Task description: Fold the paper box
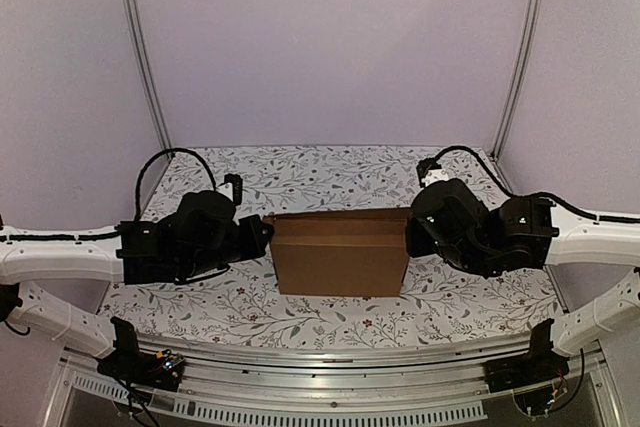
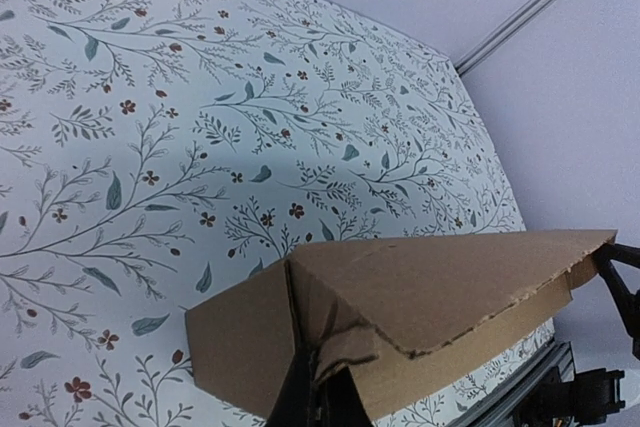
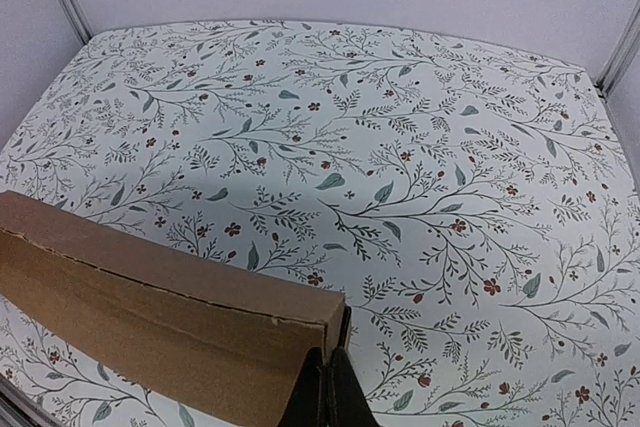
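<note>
The paper box [image 1: 340, 252] is plain brown cardboard, partly folded and not yet closed, at the middle of the table. My left gripper [image 1: 262, 237] is at its left end. In the left wrist view that gripper [image 2: 322, 397] is shut on a crumpled inner flap of the box [image 2: 430, 287], with cardboard showing between the fingers. My right gripper [image 1: 412, 227] is at the box's upper right corner. In the right wrist view it [image 3: 328, 382] is shut, tips pressed together against the end corner of the box [image 3: 150, 297], with no cardboard visible between them.
A floral-patterned cloth [image 1: 330, 172] covers the table. Pale walls with metal corner posts [image 1: 140, 47] enclose the back and sides. A metal rail [image 1: 330, 372] runs along the near edge by the arm bases.
</note>
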